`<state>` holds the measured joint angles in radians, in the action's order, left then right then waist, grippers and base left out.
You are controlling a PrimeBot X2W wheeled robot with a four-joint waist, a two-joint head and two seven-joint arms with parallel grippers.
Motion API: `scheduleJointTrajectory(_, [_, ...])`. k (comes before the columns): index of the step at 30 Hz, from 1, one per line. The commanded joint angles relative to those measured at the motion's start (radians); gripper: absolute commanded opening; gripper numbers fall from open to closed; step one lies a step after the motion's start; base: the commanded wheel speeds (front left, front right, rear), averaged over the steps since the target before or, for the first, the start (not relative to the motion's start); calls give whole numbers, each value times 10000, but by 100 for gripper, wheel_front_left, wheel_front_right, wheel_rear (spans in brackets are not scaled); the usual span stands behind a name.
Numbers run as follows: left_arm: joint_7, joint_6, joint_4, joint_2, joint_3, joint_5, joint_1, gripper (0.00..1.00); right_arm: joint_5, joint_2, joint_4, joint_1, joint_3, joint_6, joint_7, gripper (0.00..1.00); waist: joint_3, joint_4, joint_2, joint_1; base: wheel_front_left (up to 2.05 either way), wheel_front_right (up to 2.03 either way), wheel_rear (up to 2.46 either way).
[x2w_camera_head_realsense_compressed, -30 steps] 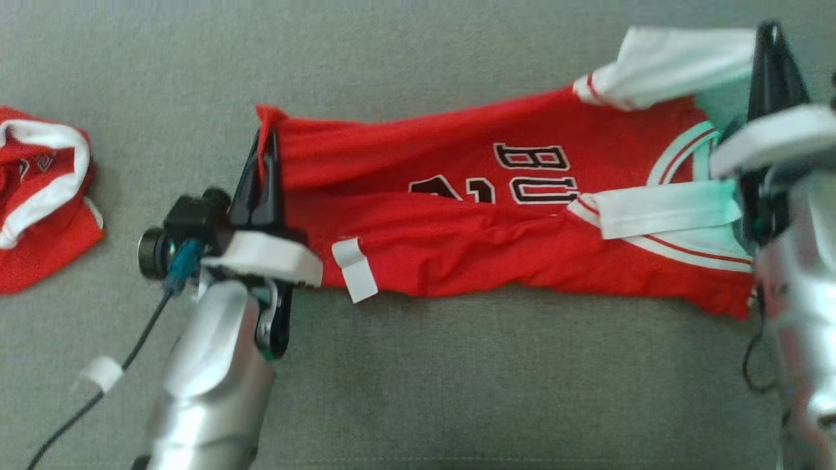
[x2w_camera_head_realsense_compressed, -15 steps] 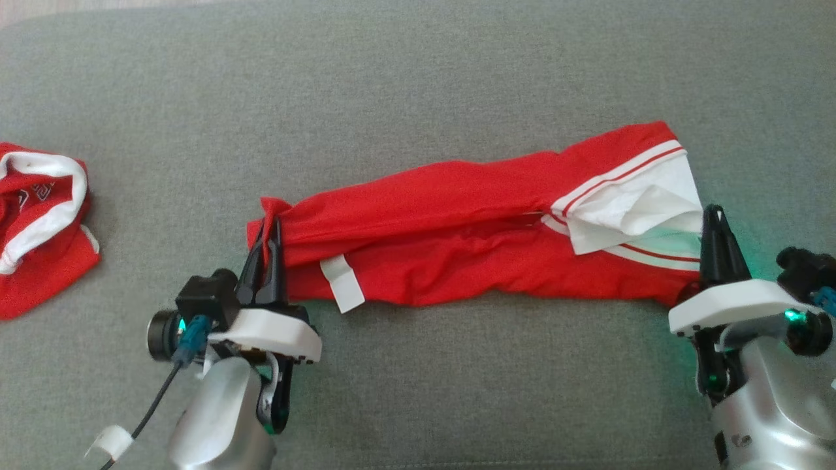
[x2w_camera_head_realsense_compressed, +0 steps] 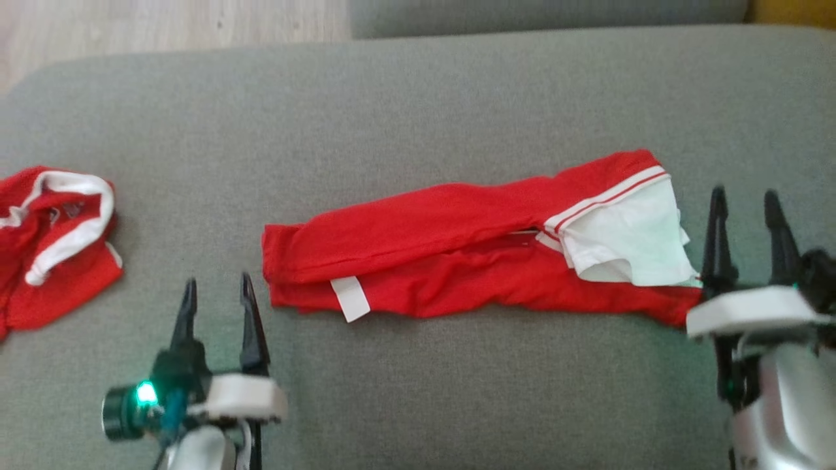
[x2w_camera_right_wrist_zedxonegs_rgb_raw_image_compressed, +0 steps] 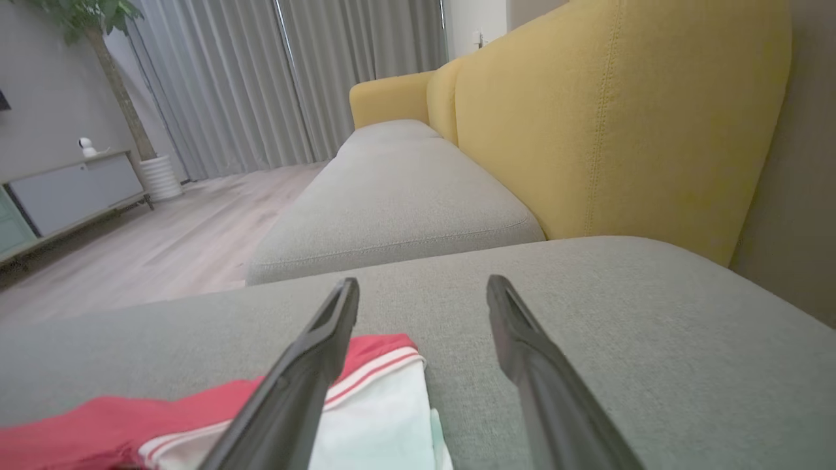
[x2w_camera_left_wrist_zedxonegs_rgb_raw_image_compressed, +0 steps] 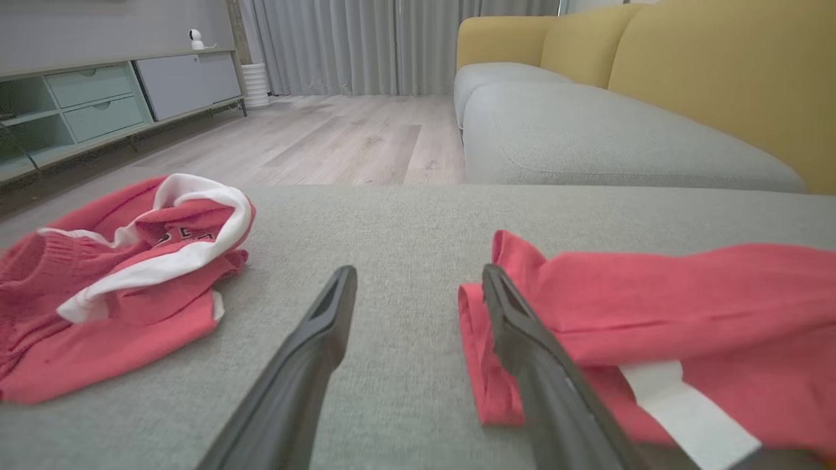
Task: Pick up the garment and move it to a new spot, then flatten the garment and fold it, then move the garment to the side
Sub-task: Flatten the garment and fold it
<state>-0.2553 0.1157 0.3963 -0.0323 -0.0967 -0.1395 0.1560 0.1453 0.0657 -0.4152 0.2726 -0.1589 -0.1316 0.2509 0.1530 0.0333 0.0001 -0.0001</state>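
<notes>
Black and spread apart, holding nothing, the left gripper (x2w_camera_head_realsense_compressed: 217, 282) and right gripper (x2w_camera_head_realsense_compressed: 744, 193) sit near the two ends of the red garment (x2w_camera_head_realsense_compressed: 457, 261), lying folded long on the grey cushion (x2w_camera_head_realsense_compressed: 418, 98); next they likely must grab it to fold it again.

On my head feed, a crumpled red top with white trim (x2w_camera_head_realsense_compressed: 68, 287) lies far left on the grey upholstered cushion (x2w_camera_head_realsense_compressed: 418, 391), close to its edge. Past that cushion I see pale wooden floor (x2w_camera_left_wrist_zedxonegs_rgb_raw_image_compressed: 339, 137). My left wrist feed shows a low cabinet (x2w_camera_left_wrist_zedxonegs_rgb_raw_image_compressed: 117, 91) with pale green drawers and a small white gadget (x2w_camera_left_wrist_zedxonegs_rgb_raw_image_compressed: 194, 38) on top, beside long grey curtains (x2w_camera_left_wrist_zedxonegs_rgb_raw_image_compressed: 366, 46). My right wrist feed shows a yellow sofa back (x2w_camera_right_wrist_zedxonegs_rgb_raw_image_compressed: 620, 117) rising behind a grey seat (x2w_camera_right_wrist_zedxonegs_rgb_raw_image_compressed: 392, 209), and a ribbed white pot (x2w_camera_right_wrist_zedxonegs_rgb_raw_image_compressed: 160, 177) holding a plant by the curtains.
</notes>
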Motion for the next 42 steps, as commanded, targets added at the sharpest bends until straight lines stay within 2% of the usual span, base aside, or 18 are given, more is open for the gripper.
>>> scheduleJointTrajectory(1, [-65,50,-464,-180,379,332,-182,100,-359,-115,404,-290,222,9,108,100,-369,78,-1,1,0,0,0])
scheduleJointTrajectory(5, [-65,60,-656,-180,354,656,-850,100,-623,-146,200,-762,381,9,108,100,-795,75,-1,1,0,0,0])
scheduleJointTrajectory(14, [-65,-111,-614,-180,275,973,-1695,100,-411,-152,-578,-1270,858,9,108,100,-1317,-43,-1,1,0,0,0])
scheduleJointTrajectory(23, [-65,-145,-592,-179,-102,744,-1747,100,-260,-153,-1064,-1116,1007,9,108,100,-1253,-65,-1,1,0,0,0])
scheduleJointTrajectory(26, [-65,-206,-509,-179,-252,662,-1584,100,-544,-153,-1687,-678,1061,9,108,100,-1081,17,-1,1,0,0,0])
scheduleJointTrajectory(35, [-65,-410,-221,-179,-774,542,-1017,100,-1500,-111,-4143,1325,47,9,104,100,-552,449,-1,1,0,0,0])
scheduleJointTrajectory(42, [-65,-472,-78,-179,-864,546,-907,100,-2176,261,-5832,2557,-1122,9,-33,100,-154,700,-1,1,0,0,0])
